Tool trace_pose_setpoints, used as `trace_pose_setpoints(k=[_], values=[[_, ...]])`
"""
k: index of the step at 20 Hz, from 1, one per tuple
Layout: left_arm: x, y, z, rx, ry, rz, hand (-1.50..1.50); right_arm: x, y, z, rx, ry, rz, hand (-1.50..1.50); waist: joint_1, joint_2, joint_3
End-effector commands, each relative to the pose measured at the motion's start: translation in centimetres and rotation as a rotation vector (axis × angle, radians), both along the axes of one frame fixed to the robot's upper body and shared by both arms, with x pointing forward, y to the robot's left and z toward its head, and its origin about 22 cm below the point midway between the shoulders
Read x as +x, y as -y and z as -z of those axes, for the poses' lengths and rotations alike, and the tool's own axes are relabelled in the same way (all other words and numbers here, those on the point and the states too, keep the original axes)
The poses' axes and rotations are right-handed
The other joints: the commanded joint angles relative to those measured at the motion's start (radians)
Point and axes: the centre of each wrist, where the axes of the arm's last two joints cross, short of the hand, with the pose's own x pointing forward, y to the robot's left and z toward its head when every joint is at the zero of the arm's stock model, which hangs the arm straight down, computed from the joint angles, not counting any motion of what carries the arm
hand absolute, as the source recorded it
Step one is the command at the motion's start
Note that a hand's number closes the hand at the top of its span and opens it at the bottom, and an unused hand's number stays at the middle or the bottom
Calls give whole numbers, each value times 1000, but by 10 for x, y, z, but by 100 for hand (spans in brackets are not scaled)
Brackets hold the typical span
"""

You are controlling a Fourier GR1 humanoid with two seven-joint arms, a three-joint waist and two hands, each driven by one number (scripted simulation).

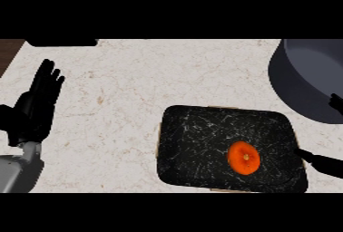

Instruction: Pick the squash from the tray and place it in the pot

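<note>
Your squash [244, 157] sat in tray [201, 136], pot [311, 81] at tabletop's [120, 90] right edge; left hand [36, 106] fingers straight, empty; right hand [325, 164] fingers: can't tell.

- Counter [134, 81]: pale, cream-coloured stone top with faint brown veining; it fills most of the view.
- Dark slab [61, 42]: flat black object at the counter's far left edge, only partly visible.
- Brown strip [9, 52]: wood-toned surface beyond the counter's left corner, beside the dark slab.

Left hand [35, 106] open, fingers upright at left; right hand [326, 164] barely visible at right edge.
</note>
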Motion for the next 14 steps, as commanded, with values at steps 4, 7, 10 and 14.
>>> trace_pose_setpoints(k=[4, 7, 10, 14], values=[[2, 6, 11, 6, 2, 3, 0, -9, -26, -47, -210, -263, -160, -150, 0, 5, -3], [-8, 6, 8, -5, -14, 21, 0, -13, -30, -75, -363, -415, -200, -150, 9, 0, -5], [-3, 14, -4, 3, -2, 43, 0, -10, -58, -81, -472, -497, -206, -150, 28, 3, -3], [7, 7, -15, -10, 16, 27, 0, -9, -85, -95, -569, -626, -254, -150, 26, 6, -2]])
